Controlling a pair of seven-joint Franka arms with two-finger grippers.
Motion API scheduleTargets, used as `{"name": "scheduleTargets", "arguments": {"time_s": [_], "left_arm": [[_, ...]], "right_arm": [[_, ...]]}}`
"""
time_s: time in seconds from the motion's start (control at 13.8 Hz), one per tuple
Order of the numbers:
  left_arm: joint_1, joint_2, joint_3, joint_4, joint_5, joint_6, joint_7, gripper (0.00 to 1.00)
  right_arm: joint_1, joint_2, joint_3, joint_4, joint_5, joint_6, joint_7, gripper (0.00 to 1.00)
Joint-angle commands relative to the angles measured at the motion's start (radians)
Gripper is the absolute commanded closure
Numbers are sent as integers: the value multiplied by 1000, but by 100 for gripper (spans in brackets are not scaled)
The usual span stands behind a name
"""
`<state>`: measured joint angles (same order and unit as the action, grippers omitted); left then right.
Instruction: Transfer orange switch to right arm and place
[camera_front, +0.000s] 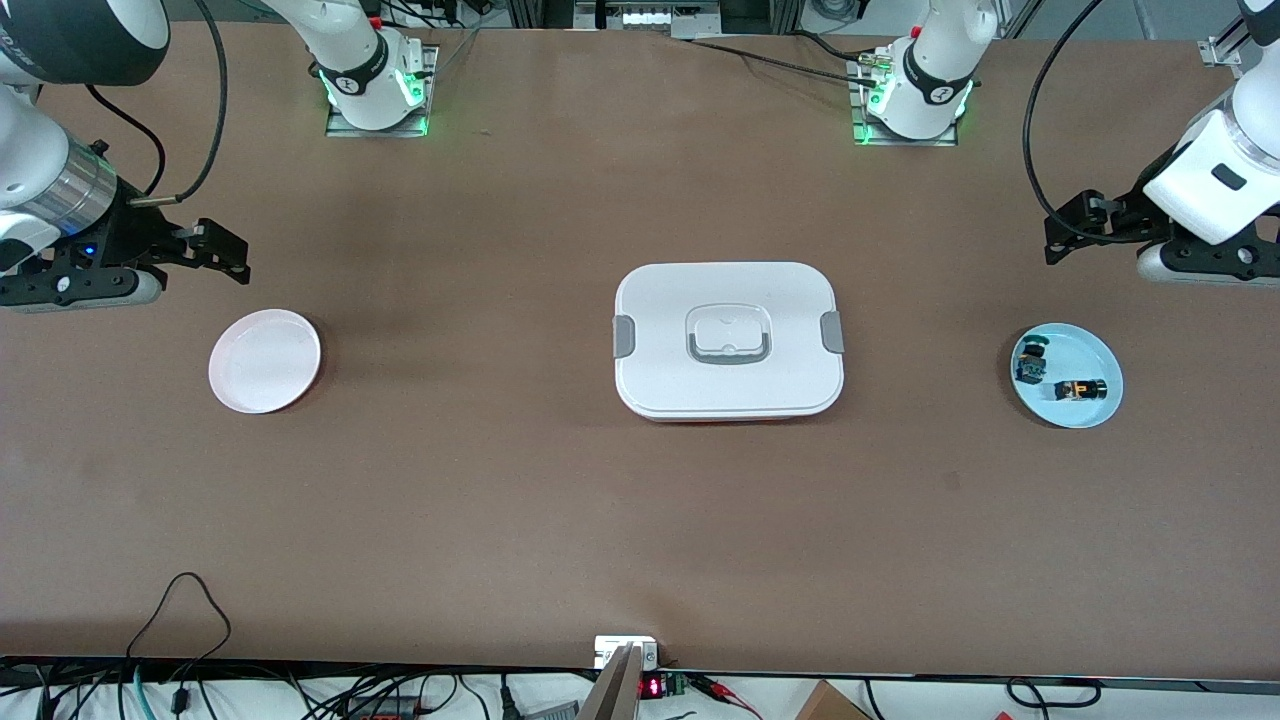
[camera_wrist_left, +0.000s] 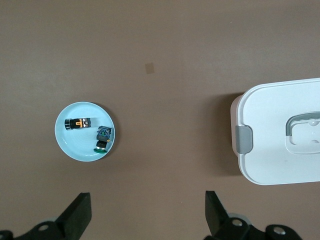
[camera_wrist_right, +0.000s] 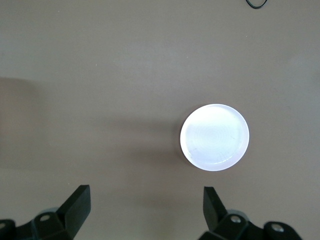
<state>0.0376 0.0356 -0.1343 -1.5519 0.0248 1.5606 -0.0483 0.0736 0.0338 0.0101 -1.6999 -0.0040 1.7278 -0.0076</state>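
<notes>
The orange switch (camera_front: 1080, 389) lies on its side on a light blue plate (camera_front: 1092, 348) toward the left arm's end of the table, beside a small dark part with teal-green bits (camera_front: 1031, 361). In the left wrist view the switch (camera_wrist_left: 80, 122) and the teal part (camera_wrist_left: 102, 138) lie on the blue plate (camera_wrist_left: 75, 144). My left gripper (camera_front: 1062, 238) hangs open and empty above the table near that plate; its open jaws show in the left wrist view (camera_wrist_left: 147, 210). My right gripper (camera_front: 222, 252) hangs open and empty near an empty white plate (camera_front: 265, 360), as the right wrist view (camera_wrist_right: 145, 207) shows.
A white lidded box (camera_front: 728, 340) with grey clips stands in the middle of the table, between the two plates; its end shows in the left wrist view (camera_wrist_left: 280, 135). The white plate also shows in the right wrist view (camera_wrist_right: 214, 137). Cables lie along the table's near edge.
</notes>
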Motion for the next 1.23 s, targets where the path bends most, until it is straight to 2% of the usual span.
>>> {"name": "scheduleTargets", "arguments": {"time_s": [0.0, 0.65, 1.16], "left_arm": [[-2, 4, -2, 27, 21, -27, 8, 0], [-4, 13, 1, 26, 21, -28, -2, 0], [2, 151, 12, 23, 24, -206, -4, 0]], "right_arm": [[-5, 0, 2, 9, 12, -14, 9, 0], [-6, 0, 2, 9, 12, -14, 9, 0], [-6, 0, 1, 9, 12, -14, 9, 0]]}}
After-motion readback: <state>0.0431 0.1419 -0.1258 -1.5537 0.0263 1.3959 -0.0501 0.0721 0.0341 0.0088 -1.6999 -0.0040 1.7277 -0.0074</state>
